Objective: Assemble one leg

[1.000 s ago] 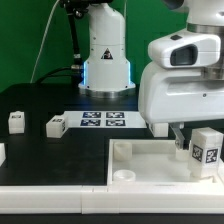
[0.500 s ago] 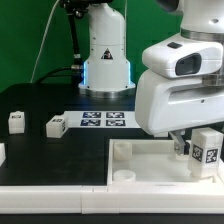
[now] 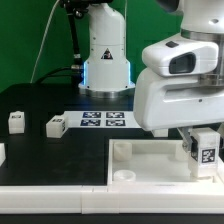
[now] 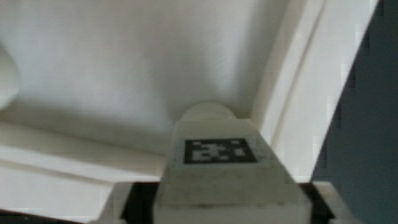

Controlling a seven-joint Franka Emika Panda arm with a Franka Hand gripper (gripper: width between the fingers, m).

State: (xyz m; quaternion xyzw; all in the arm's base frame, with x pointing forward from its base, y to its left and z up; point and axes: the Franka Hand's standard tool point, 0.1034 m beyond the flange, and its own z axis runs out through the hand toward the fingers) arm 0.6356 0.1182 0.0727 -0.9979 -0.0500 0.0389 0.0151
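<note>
My gripper [image 3: 203, 157] is shut on a white leg [image 3: 205, 148] with a black-and-white tag on its face. It holds the leg upright over the right part of the large white square tray piece [image 3: 150, 160], near its right edge. In the wrist view the leg [image 4: 221, 150] sits between my fingers [image 4: 139, 203], its tagged end pointing toward the tray's inner wall [image 4: 294, 80]. Two more legs [image 3: 55, 126] [image 3: 16, 121] lie on the black table at the exterior view's left. A further leg [image 3: 2, 153] shows at the left edge.
The marker board [image 3: 103, 121] lies flat behind the tray. The robot base [image 3: 105, 60] stands at the back. A round corner socket [image 3: 124, 173] shows at the tray's near left. A white ledge [image 3: 60, 185] runs along the front.
The gripper and the held leg have shifted slightly. The loose legs have not moved.
</note>
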